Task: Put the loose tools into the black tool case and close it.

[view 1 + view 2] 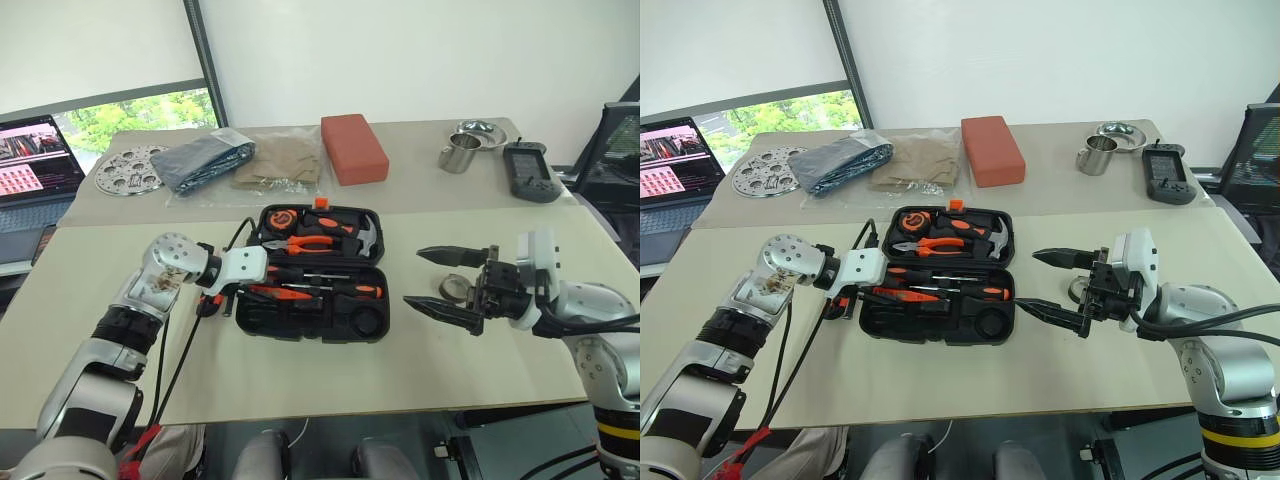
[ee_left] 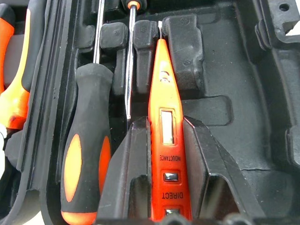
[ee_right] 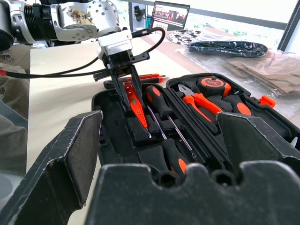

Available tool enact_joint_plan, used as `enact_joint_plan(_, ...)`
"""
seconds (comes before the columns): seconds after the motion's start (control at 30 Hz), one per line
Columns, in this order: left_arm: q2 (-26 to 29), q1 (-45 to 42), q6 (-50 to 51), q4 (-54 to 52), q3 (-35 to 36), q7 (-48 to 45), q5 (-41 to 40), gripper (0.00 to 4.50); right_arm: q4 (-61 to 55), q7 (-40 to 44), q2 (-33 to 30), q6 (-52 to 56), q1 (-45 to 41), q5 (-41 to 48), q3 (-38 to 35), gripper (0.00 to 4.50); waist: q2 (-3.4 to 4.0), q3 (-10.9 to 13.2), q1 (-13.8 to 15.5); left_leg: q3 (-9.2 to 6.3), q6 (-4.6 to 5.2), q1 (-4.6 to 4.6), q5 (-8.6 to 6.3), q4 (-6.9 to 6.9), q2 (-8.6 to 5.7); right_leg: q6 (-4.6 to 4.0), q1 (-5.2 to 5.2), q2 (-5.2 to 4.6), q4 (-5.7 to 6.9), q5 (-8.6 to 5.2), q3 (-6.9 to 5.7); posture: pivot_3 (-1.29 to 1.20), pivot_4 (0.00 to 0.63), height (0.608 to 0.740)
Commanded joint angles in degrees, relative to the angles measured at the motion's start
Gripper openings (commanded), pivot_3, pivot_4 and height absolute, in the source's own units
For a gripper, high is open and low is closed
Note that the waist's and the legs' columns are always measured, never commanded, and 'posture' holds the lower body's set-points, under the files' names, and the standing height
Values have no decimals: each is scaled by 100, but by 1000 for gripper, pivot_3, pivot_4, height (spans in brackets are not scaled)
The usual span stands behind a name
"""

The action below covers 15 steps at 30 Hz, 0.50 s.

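Claw, left (image 3: 133, 96): narrow, fingers (image 2: 136, 164) on either side of the small all-orange screwdriver (image 2: 164, 122), which lies in a slot of the black tool case (image 1: 310, 325); whether they press it I cannot tell.
Claw, right (image 1: 445, 283): wide, holding nothing, just beside the case.
Beside left claw: orange-and-black-handled screwdriver (image 2: 86, 154) seated in its slot.
Beyond right claw: small grey tape roll (image 1: 453, 289) on the desk (image 1: 330, 385).
Progress: most tools appear slotted; tape roll, a utility knife loose behind the left claw, and closing remain.
Writing: "INDUCTANCE", "DIRECT" on the orange screwdriver.
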Motion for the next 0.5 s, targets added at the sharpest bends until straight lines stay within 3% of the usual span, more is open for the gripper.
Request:
enact_joint_plan(0.03,52,84,-56,209,-160,77,312,2539,-145,-7,-88,-86,-50,135,-197,4500,2,-2,-2,0,0,1,0,0,0,0,0,0,0,0,0,0,150,740)
enact_joint_plan(0.17,-23,-105,-60,74,39,281,174,3994,-143,17,-103,-86,-39,135,-196,4500,6,-4,-2,1,1,3,-1,-1,0,0,1,0,0,0,4,0,150,740)
enact_joint_plan(0.23,-77,-215,150,-171,203,289,-46,4492,-134,24,-105,-86,-45,136,-187,4500,5,-3,5,1,1,1,0,-1,0,0,0,0,0,0,4,0,150,740)
enact_joint_plan(0.4,-71,-296,864,-984,654,26,-865,4492,-123,35,-114,-81,-67,133,-174,4500,2,2,25,-3,0,-15,0,12,-2,0,-5,-2,2,0,0,0,150,740)
enact_joint_plan(0.5,-101,-53,914,-1216,780,-266,-1289,3722,-101,37,-101,-92,-94,117,-146,4500,3,1,25,-4,0,-14,0,12,-3,0,-3,-2,1,0,-1,0,150,740)
